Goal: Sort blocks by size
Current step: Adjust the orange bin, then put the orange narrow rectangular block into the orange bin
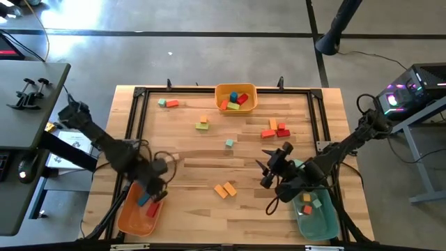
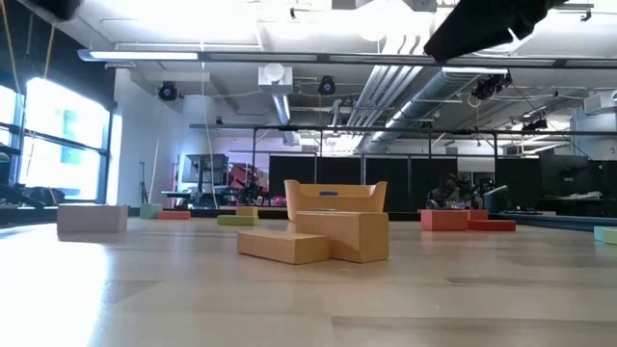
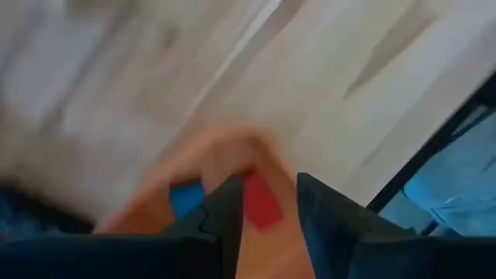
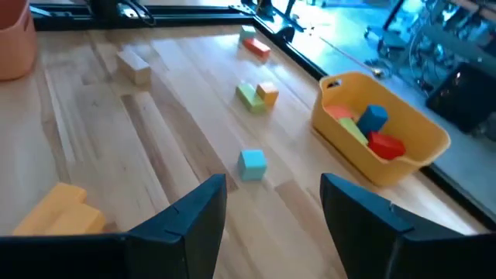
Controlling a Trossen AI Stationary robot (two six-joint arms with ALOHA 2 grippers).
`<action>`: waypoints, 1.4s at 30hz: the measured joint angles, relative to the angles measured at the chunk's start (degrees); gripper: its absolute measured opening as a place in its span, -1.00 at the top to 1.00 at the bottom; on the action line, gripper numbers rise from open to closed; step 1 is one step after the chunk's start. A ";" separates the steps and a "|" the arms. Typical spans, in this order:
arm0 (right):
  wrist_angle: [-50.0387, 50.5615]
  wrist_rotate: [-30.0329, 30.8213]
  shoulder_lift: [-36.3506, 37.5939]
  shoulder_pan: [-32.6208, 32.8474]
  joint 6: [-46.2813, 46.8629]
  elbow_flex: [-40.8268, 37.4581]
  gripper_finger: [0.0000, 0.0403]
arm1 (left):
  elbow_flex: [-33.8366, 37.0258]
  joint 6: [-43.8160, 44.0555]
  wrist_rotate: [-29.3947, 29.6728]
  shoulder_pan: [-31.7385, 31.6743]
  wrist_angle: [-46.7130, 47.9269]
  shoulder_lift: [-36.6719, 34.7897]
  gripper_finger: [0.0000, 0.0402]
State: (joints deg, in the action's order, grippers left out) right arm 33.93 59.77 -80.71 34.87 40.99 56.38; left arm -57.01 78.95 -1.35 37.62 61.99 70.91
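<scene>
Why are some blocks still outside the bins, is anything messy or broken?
Nothing looks broken or spilled. Loose blocks simply lie scattered on the table, not yet sorted. The others sit inside the yellow bin, orange bin and teal bin.

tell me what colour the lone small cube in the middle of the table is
Light teal-blue; the lone cube shows best in the right wrist view.

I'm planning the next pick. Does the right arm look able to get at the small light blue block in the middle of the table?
Probably yes. The right gripper is open and faces the light blue block, which sits alone on bare table with nothing between them.
</scene>
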 joint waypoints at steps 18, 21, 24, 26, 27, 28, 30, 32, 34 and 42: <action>0.12 -1.46 -0.04 0.03 -3.54 0.00 -0.02 | 14.29 22.40 -11.35 6.84 10.25 1.80 0.74; 0.11 -1.46 -0.04 0.03 -3.54 0.00 -0.02 | 14.29 22.50 -13.44 7.35 13.25 1.80 0.74; 0.11 -1.62 -0.04 0.03 -3.52 0.00 -0.02 | 12.59 20.93 -14.11 7.59 14.81 1.80 0.74; 0.09 -1.66 -0.04 0.03 -3.48 -0.02 -0.02 | 10.09 19.75 -14.12 7.57 16.18 1.80 0.74; 0.09 -1.72 -0.04 0.03 -3.46 0.00 -0.02 | 8.60 19.46 -14.07 7.57 17.57 1.80 0.74; 0.08 -1.73 -0.04 0.03 -3.44 -0.01 -0.02 | 6.85 19.33 -13.80 7.57 19.39 1.80 0.74; -0.06 -1.73 -0.04 0.03 -3.43 0.00 -0.02 | 3.10 19.32 -12.16 7.54 22.62 1.80 0.74; -0.17 -1.73 -0.04 0.03 -3.41 0.00 -0.02 | -0.59 18.70 -7.24 7.33 25.46 1.80 0.74; -0.34 -1.73 -0.04 0.03 -3.39 -0.02 -0.02 | -3.29 16.25 1.86 6.61 25.63 1.74 0.74; -0.35 -1.88 -0.04 0.03 -3.34 0.00 -0.02 | -3.87 -1.02 34.59 -4.04 18.77 1.80 0.72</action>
State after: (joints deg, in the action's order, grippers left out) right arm 33.58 57.89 -80.75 34.89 37.65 56.38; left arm -60.88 77.93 33.25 33.58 80.76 72.71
